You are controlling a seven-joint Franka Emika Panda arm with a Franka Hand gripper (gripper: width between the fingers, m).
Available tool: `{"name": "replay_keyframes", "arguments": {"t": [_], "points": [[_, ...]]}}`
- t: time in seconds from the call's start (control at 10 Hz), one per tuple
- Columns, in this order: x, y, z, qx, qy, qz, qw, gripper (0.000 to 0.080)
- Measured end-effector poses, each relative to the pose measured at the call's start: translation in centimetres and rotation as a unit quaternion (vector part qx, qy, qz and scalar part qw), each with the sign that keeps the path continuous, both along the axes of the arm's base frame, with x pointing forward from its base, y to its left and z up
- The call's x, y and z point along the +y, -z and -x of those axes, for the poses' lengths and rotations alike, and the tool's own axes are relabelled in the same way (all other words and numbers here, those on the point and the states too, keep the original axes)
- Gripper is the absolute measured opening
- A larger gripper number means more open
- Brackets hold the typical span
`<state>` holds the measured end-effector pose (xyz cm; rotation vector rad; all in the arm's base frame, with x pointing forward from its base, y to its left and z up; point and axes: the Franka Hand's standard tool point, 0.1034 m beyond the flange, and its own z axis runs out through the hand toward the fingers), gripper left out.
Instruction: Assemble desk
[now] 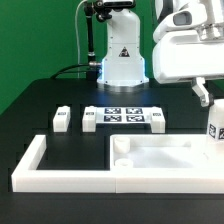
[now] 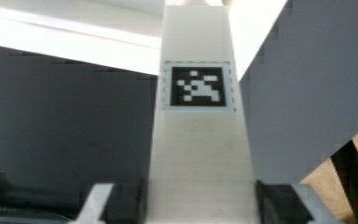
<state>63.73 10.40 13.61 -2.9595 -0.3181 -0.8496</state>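
White leg (image 2: 197, 140) clamped between the jaws, tag marker (image 2: 197, 88) facing the wrist camera, fingers (image 2: 105, 198) on either side. Exterior view: leg held upright at 3 o'clock of tabletop panel (image 1: 165, 160); contact not discernible. Loose legs (image 1: 90, 120) at 11 o'clock, beside marker board (image 1: 125, 117).

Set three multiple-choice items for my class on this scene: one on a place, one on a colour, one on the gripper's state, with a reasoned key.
1. The tabletop panel lies: A on the marker board; B beside the border rail; C in mid-air.
2. The table is: A black; B red; C yellow.
3. The gripper is: A open, empty; B shut on a leg; C out of view.
Key: 1B, they lie side by side; 2A, its bare surface is black; 3B, the leg sits between the fingers.
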Motion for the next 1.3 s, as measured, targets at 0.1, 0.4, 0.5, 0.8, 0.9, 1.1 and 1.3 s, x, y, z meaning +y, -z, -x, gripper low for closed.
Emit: {"name": "replay_keyframes", "arguments": {"t": [0.1,0.4,0.5,0.8,0.9,1.1,1.3], "points": [[0.2,0.0,-0.1,-0.008,-0.001,-0.001,1.000,0.0289],[0.8,0.0,-0.1,-0.051,-0.003,-0.002,0.999,0.0289],[0.7,0.1,0.2,-0.059,-0.003,-0.002,0.998,0.0289],[-0.7,0.1,0.3,-0.063,-0.004,0.007,0.998,0.0289],[-0.9,0.1,0.3,-0.065,-0.002,0.007,0.998,0.0289],[-0.8,0.1,0.3,-0.064,-0.003,0.007,0.998,0.0343],[-0.8,0.1,0.3,-0.064,-0.003,0.007,0.998,0.0528]]}}
